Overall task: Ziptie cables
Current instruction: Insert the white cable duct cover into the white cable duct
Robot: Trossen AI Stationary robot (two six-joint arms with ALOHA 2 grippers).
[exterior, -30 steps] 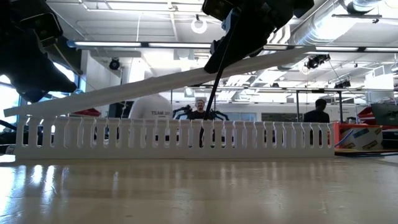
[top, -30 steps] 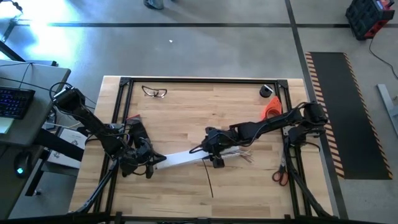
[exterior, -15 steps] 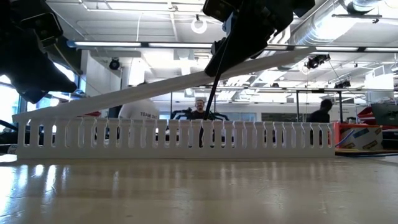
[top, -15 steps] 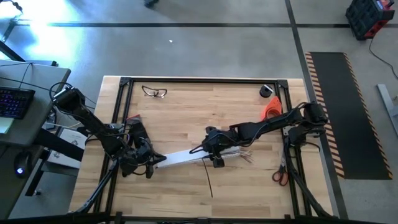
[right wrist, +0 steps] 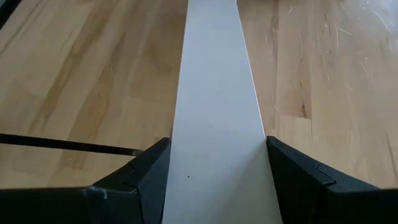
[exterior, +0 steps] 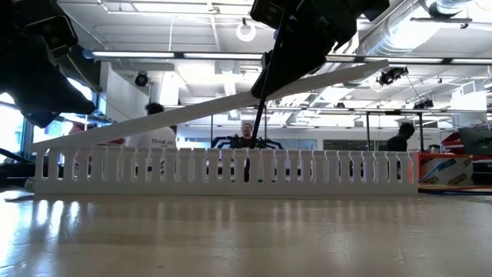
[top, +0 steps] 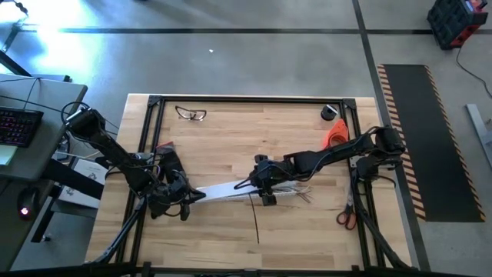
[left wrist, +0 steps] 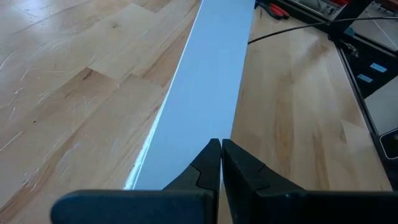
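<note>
A long white cover strip (top: 223, 194) lies slanted over a white slotted channel (exterior: 231, 169): its left end is low and its right end is raised. My right gripper (top: 261, 191) holds the strip near its middle. My left gripper (top: 190, 198) is shut at the strip's left end. The cables (top: 298, 192) fan out on the wood just right of the right gripper. The ziptie (top: 257, 223) runs as a thin dark strip from beside the right gripper toward the near edge. Whether the ziptie touches the gripper cannot be told. My left gripper (left wrist: 221, 144) stands slanting down with its shut fingertips at the cover's flat top face (left wrist: 205, 118), near its left end. Whether they touch the face cannot be told. My right gripper (right wrist: 214, 146) pinches the cover across its width, one finger (right wrist: 152, 168) on each long edge (right wrist: 180, 140). It comes from above and holds the cover's right part lifted (exterior: 338, 73) clear of the channel.
Clear safety glasses (top: 191, 114) lie at the far left. A black roll (top: 330, 112) and an orange thing (top: 336, 135) sit at the far right, and red-handled scissors (top: 346, 215) lie by the right rail. Black frame rails (top: 154, 104) border the table. People (exterior: 246, 132) stand in the room beyond.
The slotted channel has slid a little toward the table's right. The cover's low left end has shifted the same way. The ziptie's near end has swung slightly toward the table's left. Both grippers have kept their state.
</note>
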